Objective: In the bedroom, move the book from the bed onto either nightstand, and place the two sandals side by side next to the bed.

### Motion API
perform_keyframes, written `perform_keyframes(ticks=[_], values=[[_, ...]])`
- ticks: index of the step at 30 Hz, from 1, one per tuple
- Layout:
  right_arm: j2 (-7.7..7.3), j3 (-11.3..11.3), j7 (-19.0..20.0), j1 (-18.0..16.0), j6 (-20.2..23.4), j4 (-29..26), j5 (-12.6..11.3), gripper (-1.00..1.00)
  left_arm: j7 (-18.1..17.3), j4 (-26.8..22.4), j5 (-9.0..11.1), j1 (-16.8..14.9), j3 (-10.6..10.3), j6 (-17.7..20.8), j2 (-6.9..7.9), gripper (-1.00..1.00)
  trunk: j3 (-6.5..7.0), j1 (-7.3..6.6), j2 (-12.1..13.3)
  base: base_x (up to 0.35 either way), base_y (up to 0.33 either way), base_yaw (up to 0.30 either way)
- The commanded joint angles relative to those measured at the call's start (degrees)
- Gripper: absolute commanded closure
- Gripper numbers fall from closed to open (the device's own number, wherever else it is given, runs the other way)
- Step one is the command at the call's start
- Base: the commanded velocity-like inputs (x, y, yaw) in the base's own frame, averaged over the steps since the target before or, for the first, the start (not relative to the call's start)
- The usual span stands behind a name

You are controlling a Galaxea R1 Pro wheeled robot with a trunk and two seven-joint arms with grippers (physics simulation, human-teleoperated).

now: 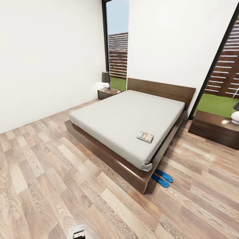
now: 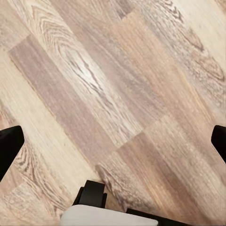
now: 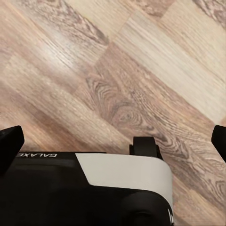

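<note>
In the bedroom, the bed with its grey mattress stands ahead of me in the head view. The book lies flat on the mattress near the closest right corner. The two sandals, bright blue, lie close together on the floor beside that corner of the frame. One nightstand stands far left of the headboard, another nightstand at the right. My left gripper is open over bare floor, its fingers wide apart. My right gripper is open too, above my own base.
Each nightstand carries a lamp, the right lamp at the frame's edge. Tall windows flank the headboard. Wood-plank floor stretches wide to the left of the bed and in front of it. My white-and-black base shows under the right wrist.
</note>
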Motion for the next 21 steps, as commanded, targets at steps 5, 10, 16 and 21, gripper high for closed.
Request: perform_keyframes(ticks=[5, 10, 16, 21], values=[[0.01, -0.55, -0.30, -0.08, -0.37, 0.20, 0.61, -1.00, 0.42, 0.03, 1.71, -0.04, -0.55, -0.11, -0.35, -1.00, 0.40, -1.11, 1.99, 0.000, 0.000, 0.000], [0.11, -0.56, -0.37, -0.08, -0.37, 0.20, 0.68, -1.00, 0.37, 0.03, 1.87, -0.04, -0.57, -0.14, -0.40, -1.00, 0.84, -2.21, 4.00, 0.000, 0.000, 0.000], [0.14, -0.49, -0.39, -0.08, -0.47, 0.20, 0.76, -1.00, 0.13, 0.03, 1.75, -0.04, -0.71, -0.09, -0.51, -1.00, 1.37, -3.52, 6.40, 0.000, 0.000, 0.000], [0.18, -0.48, -0.39, -0.08, -1.03, 0.20, 0.77, -1.00, 0.08, 0.02, 1.76, -0.04, -0.73, 0.00, -0.53, -1.00, 1.81, -4.62, 8.41, 0.000, 0.000, 0.000]])
